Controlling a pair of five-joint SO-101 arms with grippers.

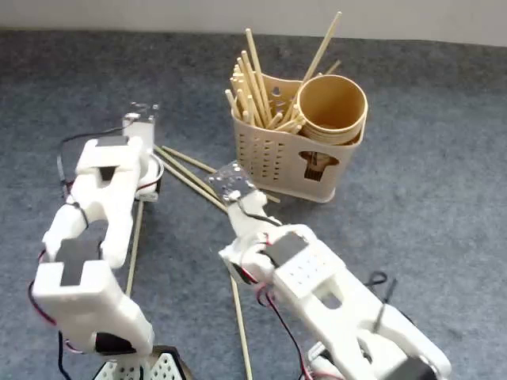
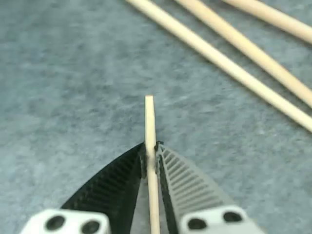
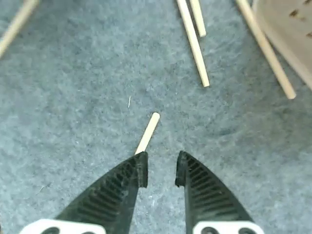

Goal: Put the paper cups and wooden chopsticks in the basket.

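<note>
**A:** Where is the thin pale wooden chopstick [image 2: 150,122] that's in play?

**B:** It's pinched between the ribbed fingers of the left gripper [image 2: 151,148], which are closed tight on it. Its tip pokes out past them over the grey carpet [image 2: 58,73]. I can't tell whether it has been lifted clear.

**A:** How will it handle?

**B:** Light, stiff and smooth, I'd judge. A slim stick like that may swivel or slip, so a hold nearer its middle should stop it tipping.

**A:** And the other arm?

**B:** The right gripper [image 3: 161,168] sits low over the carpet with its fingers apart. The end of another loose chopstick [image 3: 147,131] lies just beside one finger. More loose sticks [image 1: 186,168] lie between the arms, near the cream slotted plastic basket [image 1: 273,162]. The basket already holds a bundle of chopsticks [image 1: 249,87] and the stacked tan paper cups [image 1: 333,107].
</note>
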